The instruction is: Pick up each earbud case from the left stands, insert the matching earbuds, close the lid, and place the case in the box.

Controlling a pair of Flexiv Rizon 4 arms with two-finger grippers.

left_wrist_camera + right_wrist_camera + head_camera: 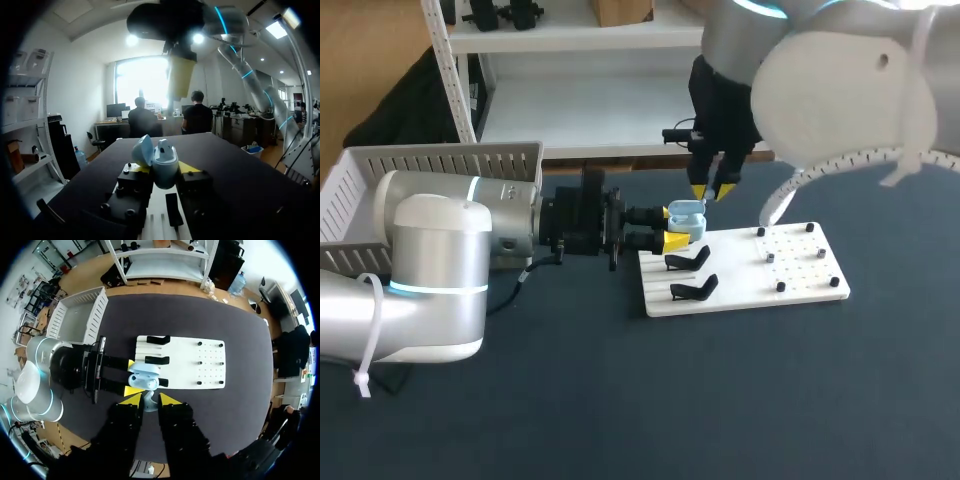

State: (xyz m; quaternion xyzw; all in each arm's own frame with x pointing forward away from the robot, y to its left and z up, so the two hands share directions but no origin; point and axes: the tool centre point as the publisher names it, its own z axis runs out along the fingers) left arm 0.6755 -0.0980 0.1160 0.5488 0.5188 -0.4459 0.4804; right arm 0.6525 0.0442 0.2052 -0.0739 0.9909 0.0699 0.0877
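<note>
While clamped in my level left gripper (674, 227) at the white board's (800, 270) edge, the earbud case (165, 162) stands upright, lid open; my right gripper (713, 190) hangs vertically above, pinching an earbud (150, 402).

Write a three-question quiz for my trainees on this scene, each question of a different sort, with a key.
1. Fill in: the right pincer, with a small pale earbud between its fingers, hangs directly ____ the blue case.
2. What grips the blue case from two sides? A) the left pincer B) the right pincer C) nothing
3. True or false: the blue case is closed.

Key: 1 above; 2 A; 3 false.
</note>
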